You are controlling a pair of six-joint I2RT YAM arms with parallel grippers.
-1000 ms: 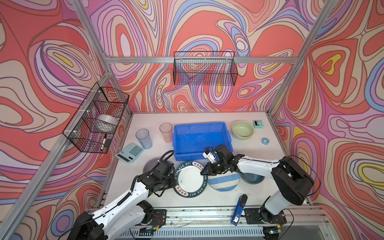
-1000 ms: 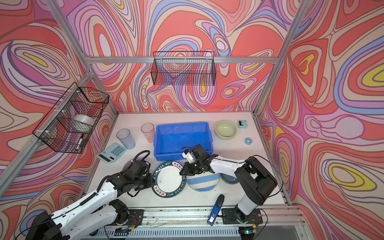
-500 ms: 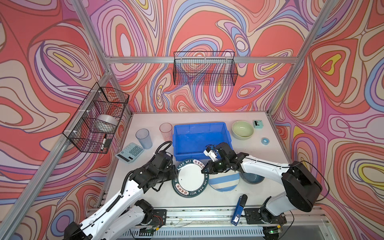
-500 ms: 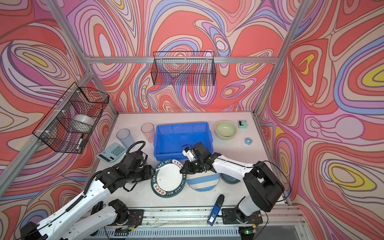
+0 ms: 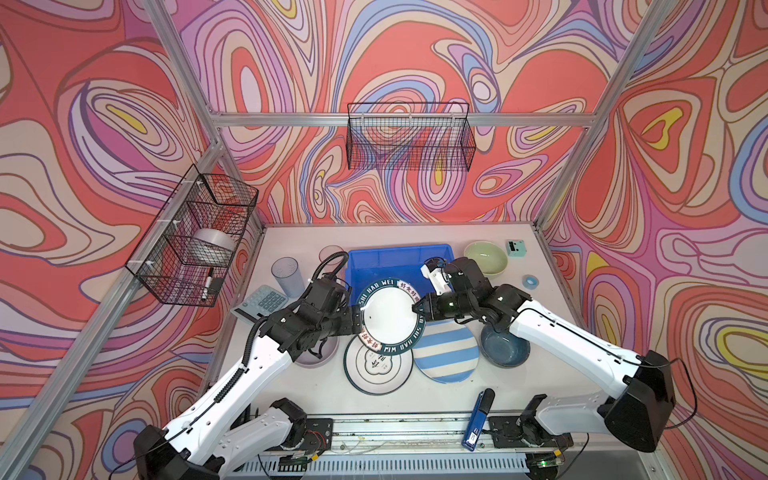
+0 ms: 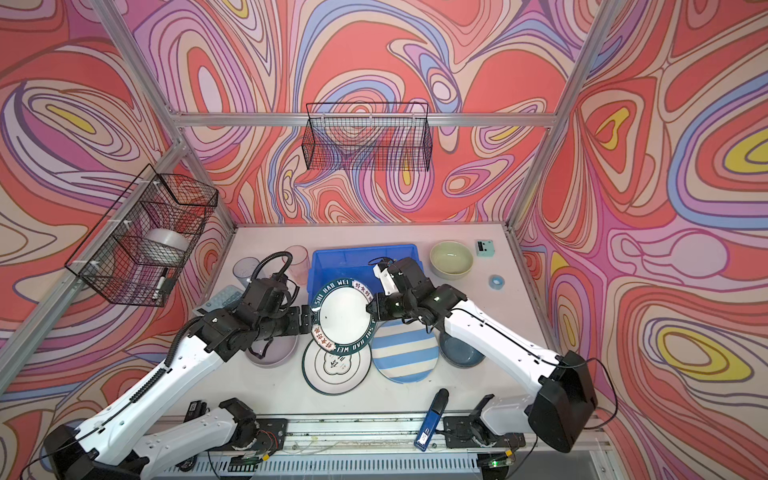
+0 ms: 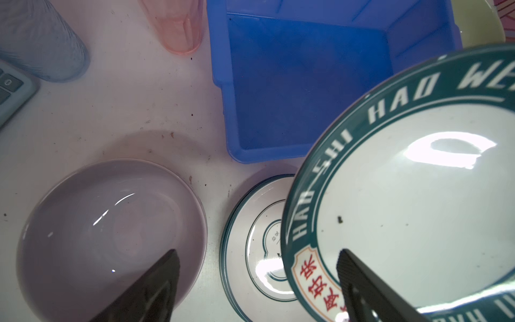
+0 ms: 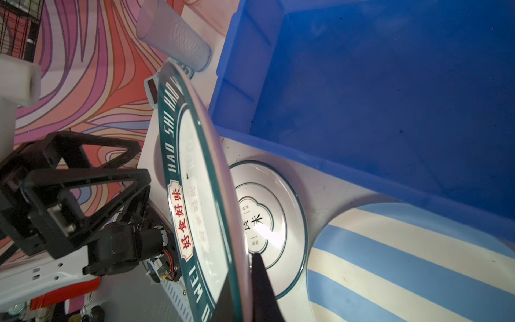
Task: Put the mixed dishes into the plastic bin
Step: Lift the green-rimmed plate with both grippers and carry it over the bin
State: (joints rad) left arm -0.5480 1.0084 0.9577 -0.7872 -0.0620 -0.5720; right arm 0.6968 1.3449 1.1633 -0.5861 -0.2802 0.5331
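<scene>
At the plastic bin's [image 5: 384, 266] near edge | lettered plate [image 5: 388, 313] held tilted in the air, over a second plate [image 5: 376, 370] on the desk [image 5: 523, 378] | right hand [image 5: 417, 310] clenched on its rim | left hand [image 5: 358, 321] spread wide, gripping nothing, at the opposite rim

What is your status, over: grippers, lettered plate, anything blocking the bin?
Left gripper open at lettered plate's rim. Right gripper shut on plate, raised and tilted by bin's near edge. Bin empty, nothing blocking.
</scene>
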